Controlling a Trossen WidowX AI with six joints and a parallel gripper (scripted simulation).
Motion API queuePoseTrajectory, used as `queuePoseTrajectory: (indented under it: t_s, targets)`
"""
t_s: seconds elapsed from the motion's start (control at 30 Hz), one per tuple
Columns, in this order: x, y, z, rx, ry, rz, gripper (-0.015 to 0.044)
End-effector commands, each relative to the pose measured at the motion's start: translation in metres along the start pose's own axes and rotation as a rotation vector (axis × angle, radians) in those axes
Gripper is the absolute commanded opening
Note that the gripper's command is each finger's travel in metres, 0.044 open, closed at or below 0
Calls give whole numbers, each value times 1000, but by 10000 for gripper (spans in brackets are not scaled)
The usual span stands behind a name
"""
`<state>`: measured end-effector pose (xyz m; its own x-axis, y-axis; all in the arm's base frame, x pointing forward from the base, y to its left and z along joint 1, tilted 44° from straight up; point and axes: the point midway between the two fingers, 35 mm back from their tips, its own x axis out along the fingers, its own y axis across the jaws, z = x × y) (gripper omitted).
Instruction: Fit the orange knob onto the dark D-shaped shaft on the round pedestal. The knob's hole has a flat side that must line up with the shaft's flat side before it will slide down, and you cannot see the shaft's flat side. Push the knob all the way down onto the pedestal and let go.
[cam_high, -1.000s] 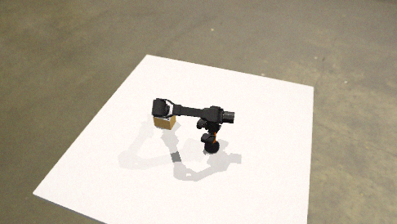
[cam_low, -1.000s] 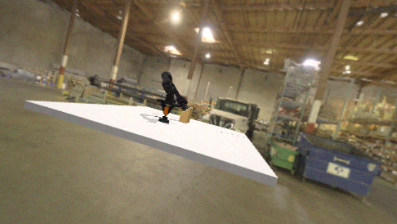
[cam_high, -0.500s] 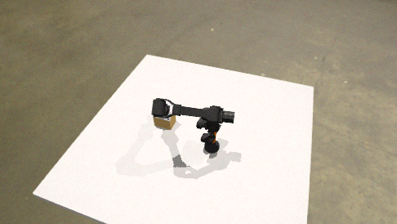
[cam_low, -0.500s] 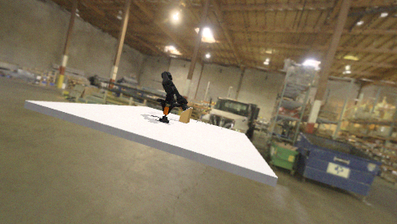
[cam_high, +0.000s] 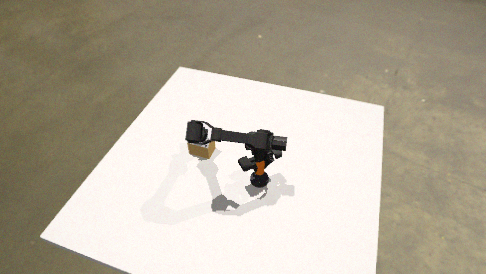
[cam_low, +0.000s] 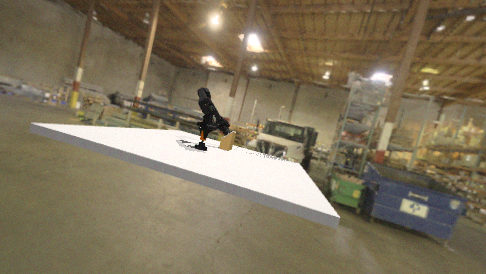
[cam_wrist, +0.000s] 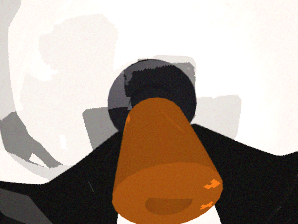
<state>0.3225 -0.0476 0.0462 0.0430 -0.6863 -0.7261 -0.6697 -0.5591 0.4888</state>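
The orange knob (cam_high: 260, 168) (cam_low: 202, 136) (cam_wrist: 160, 145) stands roughly upright in my gripper (cam_high: 260, 164) (cam_low: 202, 132) (cam_wrist: 157, 134), which is shut on it. The round dark pedestal (cam_high: 259, 181) (cam_low: 201, 147) (cam_wrist: 116, 97) is directly below the knob. In the wrist view the knob's far end overlaps the pedestal's lower middle, with dark shadow across the disc. The shaft cannot be made out clearly; the knob covers its place. In the top view the knob's lower end looks close to the pedestal, but whether it touches or sits over the shaft cannot be told.
The arm reaches over from its base, which stands on a tan block (cam_high: 201, 149) (cam_low: 227, 141) on the white table top (cam_high: 320, 210) (cam_low: 270, 175). Shadows of the arm lie around the pedestal. A blue bin (cam_low: 415, 200) stands on the floor beyond the table.
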Motion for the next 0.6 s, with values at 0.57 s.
queuePoseTrajectory:
  t_s: [0.57]
  targets:
    - [-2, 1, -1, 1376, 2, -2, 0]
